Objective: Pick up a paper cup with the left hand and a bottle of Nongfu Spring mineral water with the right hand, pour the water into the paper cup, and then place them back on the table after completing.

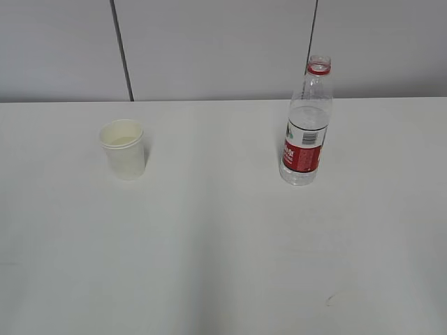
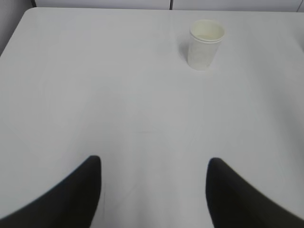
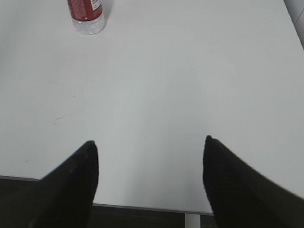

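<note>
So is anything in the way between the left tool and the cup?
No. The left tool is open, and only bare white table lies between it and the cup farther ahead.

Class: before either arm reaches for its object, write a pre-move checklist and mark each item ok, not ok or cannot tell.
1. Paper cup upright, mouth up: ok.
2. Bottle upright on the table: ok.
3. Bottle cap off: ok, open neck with red ring only.
4. Left end effector open, empty: ok.
5. Right end effector open, empty: ok.
6. Cup empty: cannot tell.
</note>
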### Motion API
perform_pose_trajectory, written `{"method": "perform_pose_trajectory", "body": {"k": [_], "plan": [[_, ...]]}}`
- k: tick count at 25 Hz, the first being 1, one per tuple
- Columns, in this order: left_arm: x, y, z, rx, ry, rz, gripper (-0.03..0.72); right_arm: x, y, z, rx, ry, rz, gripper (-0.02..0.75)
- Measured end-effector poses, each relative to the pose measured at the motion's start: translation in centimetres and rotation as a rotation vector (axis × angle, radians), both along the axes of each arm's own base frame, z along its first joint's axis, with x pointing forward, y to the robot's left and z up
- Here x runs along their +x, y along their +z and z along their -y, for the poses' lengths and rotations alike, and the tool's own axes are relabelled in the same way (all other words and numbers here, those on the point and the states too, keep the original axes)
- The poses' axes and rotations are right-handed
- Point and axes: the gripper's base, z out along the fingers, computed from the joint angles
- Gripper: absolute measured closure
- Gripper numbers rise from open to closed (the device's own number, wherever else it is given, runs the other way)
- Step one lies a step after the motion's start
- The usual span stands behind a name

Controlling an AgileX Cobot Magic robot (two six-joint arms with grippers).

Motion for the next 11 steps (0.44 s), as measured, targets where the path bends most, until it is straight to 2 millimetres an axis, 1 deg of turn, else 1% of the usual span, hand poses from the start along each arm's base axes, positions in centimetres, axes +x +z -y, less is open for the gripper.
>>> {"method": "perform_pose_trajectory", "body": {"k": [11], "plan": [[0.00, 0.00, 0.00, 0.000, 0.000, 0.000, 0.251, 0.00, 0.00, 0.00, 0.002, -0.001, 0.000, 0.224]]}}
